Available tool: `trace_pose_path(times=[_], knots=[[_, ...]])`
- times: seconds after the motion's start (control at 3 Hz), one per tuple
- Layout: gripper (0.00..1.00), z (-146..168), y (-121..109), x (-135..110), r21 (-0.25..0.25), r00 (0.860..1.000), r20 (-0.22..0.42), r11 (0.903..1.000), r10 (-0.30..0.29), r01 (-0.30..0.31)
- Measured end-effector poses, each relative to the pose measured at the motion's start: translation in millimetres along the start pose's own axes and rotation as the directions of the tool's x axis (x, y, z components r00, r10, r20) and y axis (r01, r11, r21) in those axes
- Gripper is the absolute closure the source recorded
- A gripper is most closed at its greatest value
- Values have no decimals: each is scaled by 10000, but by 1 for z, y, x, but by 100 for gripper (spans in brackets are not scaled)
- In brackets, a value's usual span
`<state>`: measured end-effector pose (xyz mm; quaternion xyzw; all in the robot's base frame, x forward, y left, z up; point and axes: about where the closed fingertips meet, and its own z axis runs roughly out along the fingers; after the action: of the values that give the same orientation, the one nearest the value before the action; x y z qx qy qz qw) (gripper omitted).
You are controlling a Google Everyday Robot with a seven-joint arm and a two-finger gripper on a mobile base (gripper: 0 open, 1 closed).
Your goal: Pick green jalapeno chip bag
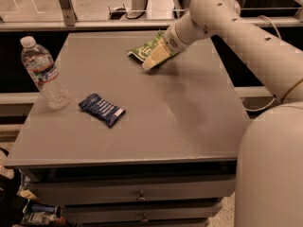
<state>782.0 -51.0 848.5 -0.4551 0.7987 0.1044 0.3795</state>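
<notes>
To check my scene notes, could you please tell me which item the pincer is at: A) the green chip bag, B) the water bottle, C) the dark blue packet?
A: the pincer is at the green jalapeno chip bag on the far side of the table, apart from the water bottle and dark blue packet.

Looks like a lab or office: a grey surface (142, 126) with drawers, metal railing (94, 24) behind, the robot's tool (152, 60) at its far side.

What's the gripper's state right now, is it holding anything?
Gripper: at the far side of the table, right on the green jalapeno chip bag; whether it grips the bag cannot be told.
</notes>
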Motion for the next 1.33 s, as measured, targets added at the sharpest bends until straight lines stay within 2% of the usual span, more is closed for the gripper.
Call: trace_pose_path(times=[0.33, 0.67, 1.33], knots=[[2, 12, -1, 5, -3, 10000, -8, 10000, 77, -77], [33, 15, 1, 5, -63, 10000, -31, 10000, 68, -68], [78, 14, 2, 3, -87, 10000, -40, 9999, 66, -67]])
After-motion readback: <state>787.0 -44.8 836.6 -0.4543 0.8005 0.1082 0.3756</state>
